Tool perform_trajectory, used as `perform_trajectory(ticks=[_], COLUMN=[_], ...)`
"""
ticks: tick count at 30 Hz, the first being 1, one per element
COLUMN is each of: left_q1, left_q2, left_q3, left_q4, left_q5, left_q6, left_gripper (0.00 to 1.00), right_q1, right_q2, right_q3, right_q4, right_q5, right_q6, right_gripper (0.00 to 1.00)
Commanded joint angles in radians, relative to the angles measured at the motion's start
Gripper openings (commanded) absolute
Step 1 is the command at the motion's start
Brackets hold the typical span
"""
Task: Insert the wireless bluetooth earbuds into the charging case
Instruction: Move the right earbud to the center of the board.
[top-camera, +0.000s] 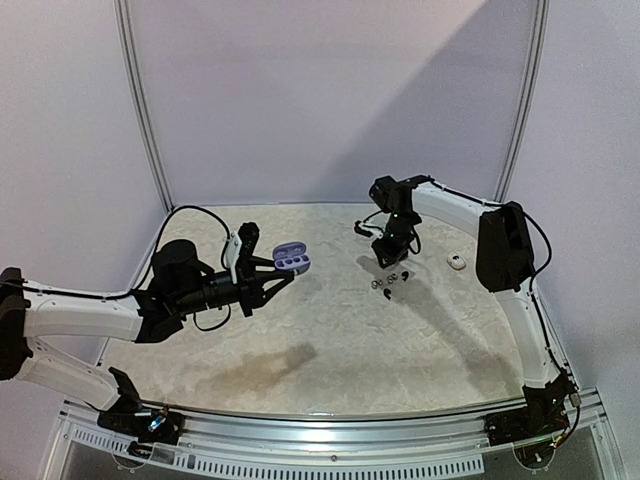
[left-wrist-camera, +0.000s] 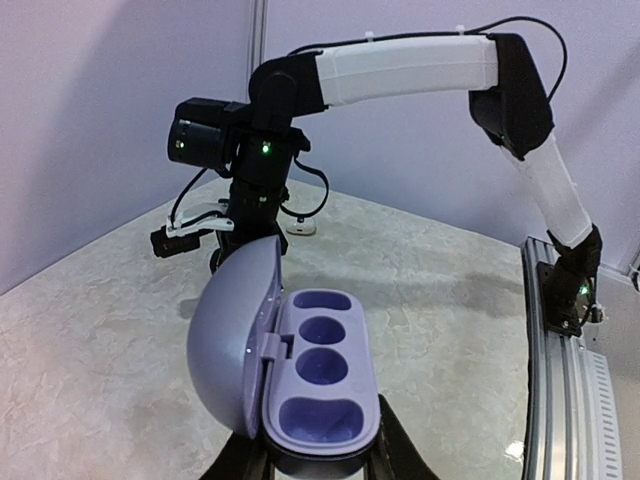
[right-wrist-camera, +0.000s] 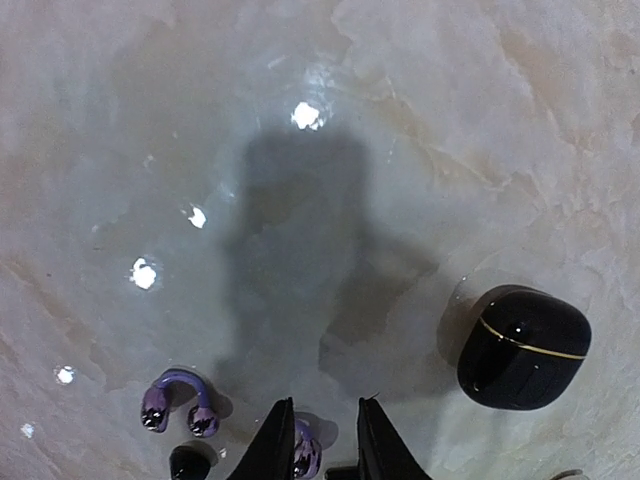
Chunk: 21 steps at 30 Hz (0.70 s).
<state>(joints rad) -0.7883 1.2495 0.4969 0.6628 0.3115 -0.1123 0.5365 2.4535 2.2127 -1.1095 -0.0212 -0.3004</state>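
The charging case (left-wrist-camera: 320, 370) is lavender and open, its lid (left-wrist-camera: 232, 335) up on the left and its wells empty. My left gripper (left-wrist-camera: 320, 452) is shut on its base from below; in the top view the case (top-camera: 292, 260) hangs above the table's left middle. My right gripper (right-wrist-camera: 325, 405) is low over the table with its jaws a little apart. One purple clip-shaped earbud (right-wrist-camera: 308, 452) lies between them, against the left finger (right-wrist-camera: 275, 445). Another purple earbud (right-wrist-camera: 180, 400) lies to its left. In the top view the earbuds (top-camera: 384, 282) sit just under the right gripper (top-camera: 390, 262).
A shut black case (right-wrist-camera: 523, 348) lies right of the right gripper. A small black piece (right-wrist-camera: 190, 463) sits by the purple earbuds. A white case (top-camera: 457, 262) rests further right on the table.
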Motion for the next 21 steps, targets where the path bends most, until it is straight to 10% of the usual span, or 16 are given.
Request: perform_trajectory(ticks=[1,21], left_q1=[-0.003,-0.002], left_q2=[-0.017,-0.024], left_q3=[-0.011,-0.012], left_q4=[0.017,0.008], left_q5=[-0.009,-0.011], left_q6=[0.015,0.023], left_gripper=[0.00,0.00], right_q1=[0.003,0.001], right_q2=[0.038,-0.052], right_q3=[-0.017,-0.123], right_q4=[-0.027,-0.061], right_q5=[0.058,0.052], right_q6=[0.020,0.050], right_gripper=[0.22,0.20])
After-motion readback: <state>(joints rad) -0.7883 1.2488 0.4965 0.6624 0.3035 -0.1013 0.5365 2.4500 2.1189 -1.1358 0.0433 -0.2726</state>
